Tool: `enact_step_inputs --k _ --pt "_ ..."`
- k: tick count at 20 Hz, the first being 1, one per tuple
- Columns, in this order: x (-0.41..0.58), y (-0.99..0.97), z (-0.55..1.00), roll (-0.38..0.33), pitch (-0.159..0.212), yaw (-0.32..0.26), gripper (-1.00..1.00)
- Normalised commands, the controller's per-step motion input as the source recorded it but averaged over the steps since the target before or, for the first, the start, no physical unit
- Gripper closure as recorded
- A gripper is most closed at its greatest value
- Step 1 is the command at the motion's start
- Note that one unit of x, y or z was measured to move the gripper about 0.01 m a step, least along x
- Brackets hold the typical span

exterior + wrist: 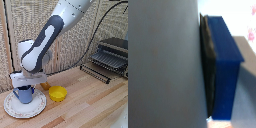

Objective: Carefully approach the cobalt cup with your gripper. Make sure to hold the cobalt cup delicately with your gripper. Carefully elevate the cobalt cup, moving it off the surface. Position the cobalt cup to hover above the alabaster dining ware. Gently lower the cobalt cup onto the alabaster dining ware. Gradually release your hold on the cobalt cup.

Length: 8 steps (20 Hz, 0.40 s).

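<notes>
One blue cup (24,93), one white plate (25,106), one yellow bowl (58,93), one toaster oven (112,56), one table (90,102).

no text, label, brand, number or sign can be read in either view; the pictures are too small and blurred for any lettering to be made out.

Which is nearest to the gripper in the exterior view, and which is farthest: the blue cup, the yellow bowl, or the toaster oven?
From the gripper:
1. Blue cup, right under it, standing on the white plate.
2. Yellow bowl, on the table, toward the exterior view's right of the plate.
3. Toaster oven, far off at the exterior view's right edge.
</notes>
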Motion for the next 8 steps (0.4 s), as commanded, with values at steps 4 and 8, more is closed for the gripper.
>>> enact_step_inputs --k 4,8 --pt "0.165 -0.09 0.33 0.03 0.01 0.045 -1.0" --pt "0.045 -0.12 0.48 0.047 0.012 0.038 -1.0"
